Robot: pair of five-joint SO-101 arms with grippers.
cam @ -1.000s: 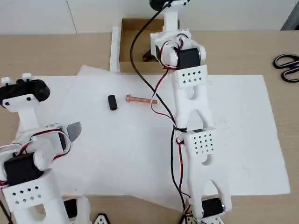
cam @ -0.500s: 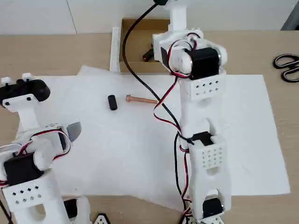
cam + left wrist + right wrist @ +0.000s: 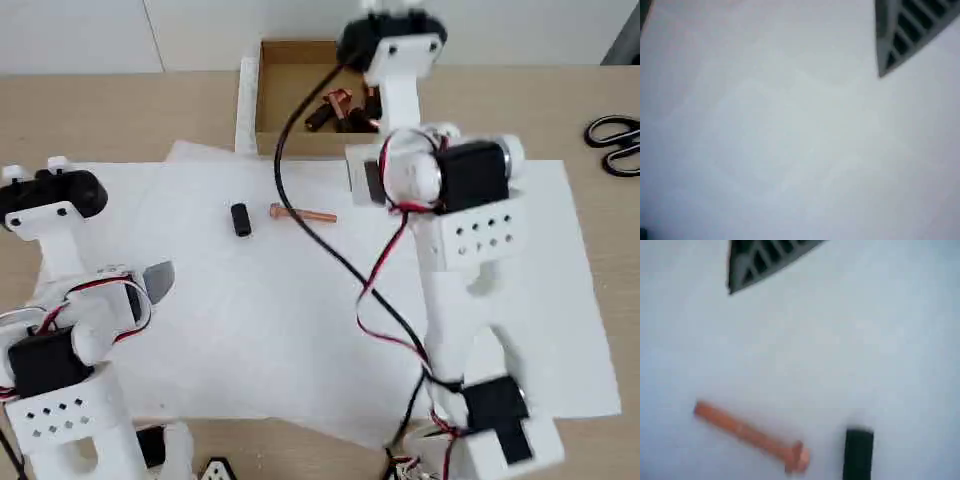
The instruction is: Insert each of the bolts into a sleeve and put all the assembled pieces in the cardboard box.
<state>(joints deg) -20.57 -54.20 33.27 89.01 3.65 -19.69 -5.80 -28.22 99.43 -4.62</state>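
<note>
— Bolt (image 3: pixel 303 213): where is it, and which way does it point?
— Flat on the white sheet (image 3: pixel 250 330), between the two grippers. Its long axis runs side to side across the table (image 3: pixel 120 110), with the head toward the robot's left and the plain end toward the right gripper (image 3: pixel 360 178).
— And the sleeve (image 3: pixel 240 219)?
— Also flat, just beside the bolt's head with a small gap, not touching. Its long axis runs crosswise to the bolt, near edge to far edge, slightly tilted. It lies nearer the left gripper (image 3: pixel 158 281) than the bolt does.
— Are the grippers open?
— Right finger (image 3: pixel 765 260) hangs above the sheet with its tip free and nothing against it; the jaws stand apart and hold nothing. Bolt and sleeve lie ahead of that tip, well apart from it. Left finger (image 3: pixel 905 35) likewise: tip bare over the sheet, jaws parted, nothing gripped.
— Box?
— The cardboard box (image 3: pixel 285 90) sits beyond the right finger at the sheet's far edge, with copper and black pieces (image 3: pixel 340 108) lying inside it
</note>
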